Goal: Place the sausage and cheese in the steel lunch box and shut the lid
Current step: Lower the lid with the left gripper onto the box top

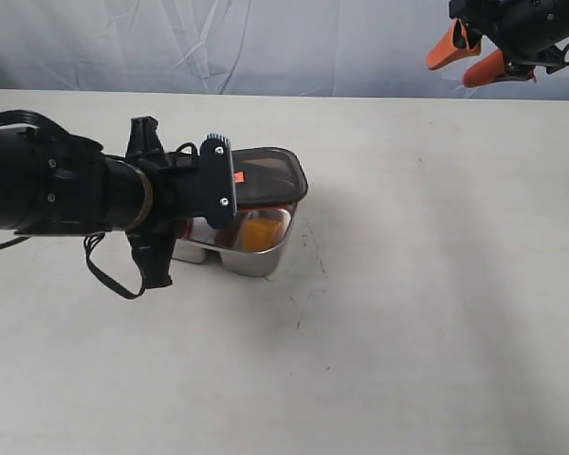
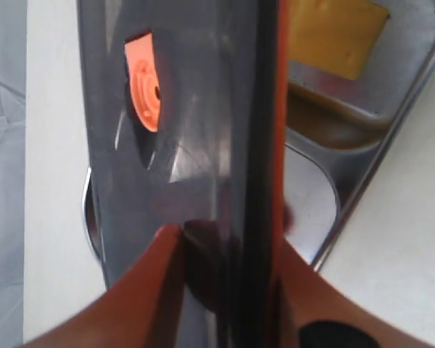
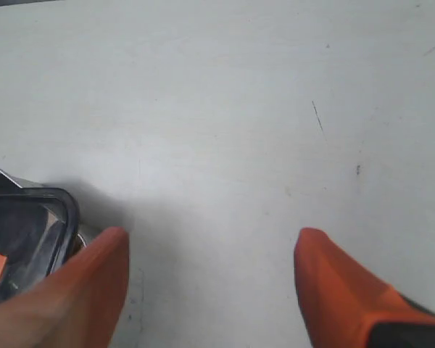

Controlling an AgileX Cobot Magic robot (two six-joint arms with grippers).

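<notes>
imo the lid (image 2: pixel 196 109) looks light, stiff, kinda slick; the rim inside the left gripper (image 2: pixel 228 243) is the spot, can't tell if it's pinched. right gripper (image 3: pixel 210 250) gapes, empty.

The pale, matte bench (image 1: pixel 427 322) carries the steel lunch box (image 1: pixel 258 258), which stands flat on it, left of the middle in the exterior view. A few thin dark scuffs (image 1: pixel 315 254) mark the surface just right of the box.

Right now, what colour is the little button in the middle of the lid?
Orange-red; the button on the dark lid shows best in the left wrist view.
</notes>
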